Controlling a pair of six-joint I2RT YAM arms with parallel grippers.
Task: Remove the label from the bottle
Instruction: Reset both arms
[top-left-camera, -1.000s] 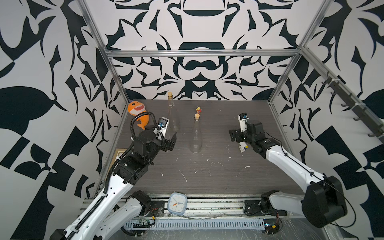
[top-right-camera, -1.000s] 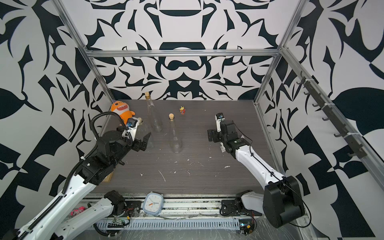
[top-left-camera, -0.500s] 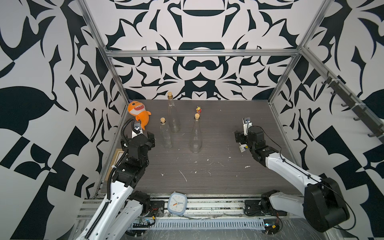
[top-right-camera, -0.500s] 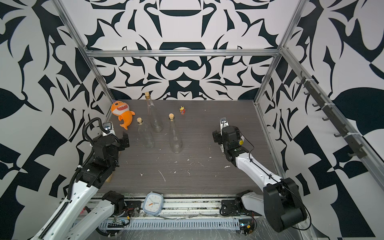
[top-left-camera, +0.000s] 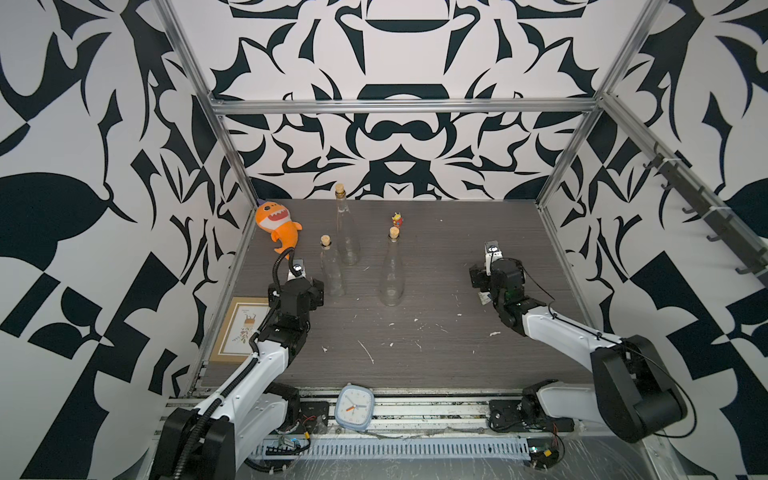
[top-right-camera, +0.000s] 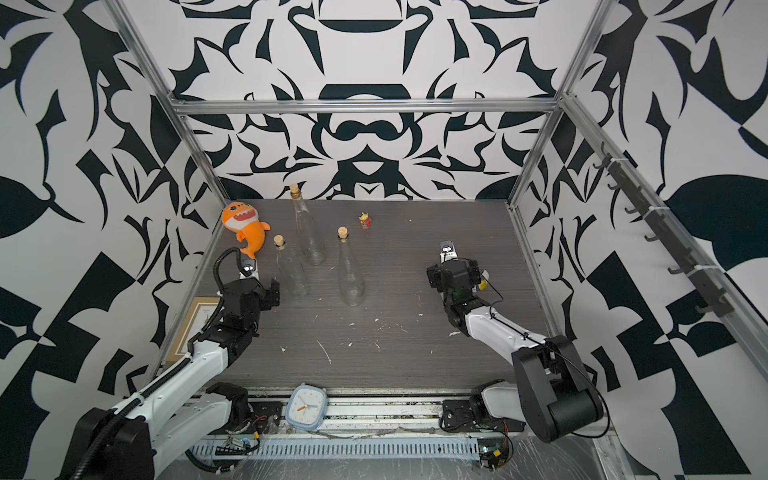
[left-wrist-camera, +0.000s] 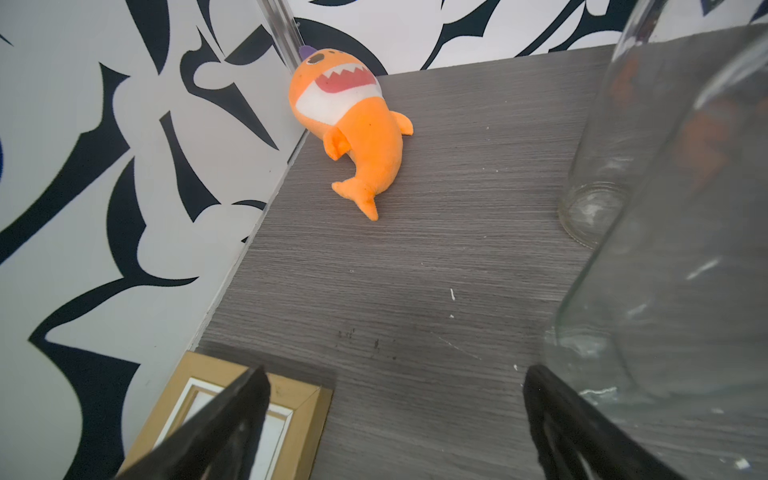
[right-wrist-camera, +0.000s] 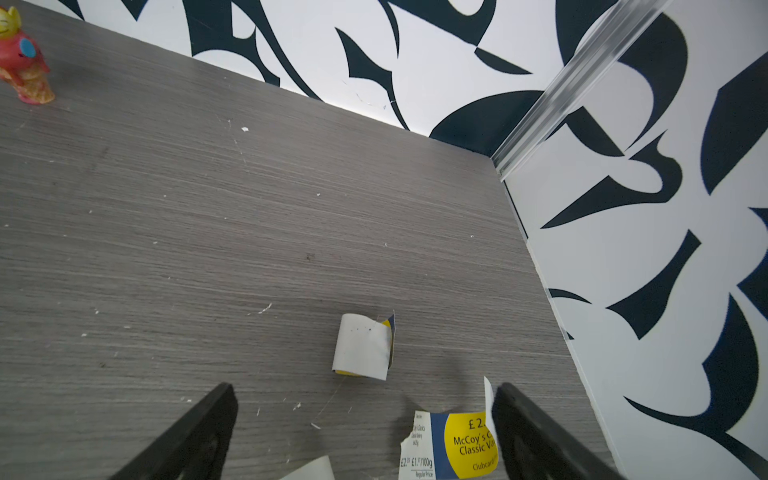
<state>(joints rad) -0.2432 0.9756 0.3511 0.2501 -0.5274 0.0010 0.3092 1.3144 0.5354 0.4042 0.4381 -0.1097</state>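
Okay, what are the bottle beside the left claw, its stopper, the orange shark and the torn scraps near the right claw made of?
Bottle: likely glass, clear and glossy; table grain shows through, base glints.
Stopper: probably cork; tan, matte.
Orange shark: plush fabric, fuzzy nap.
Torn scraps: printed paper, possibly sticker; curled, ragged white edges.

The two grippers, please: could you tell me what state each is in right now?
Left gripper: open, holding nothing, beside a glass bottle.
Right gripper: open, holding nothing, above torn label pieces.
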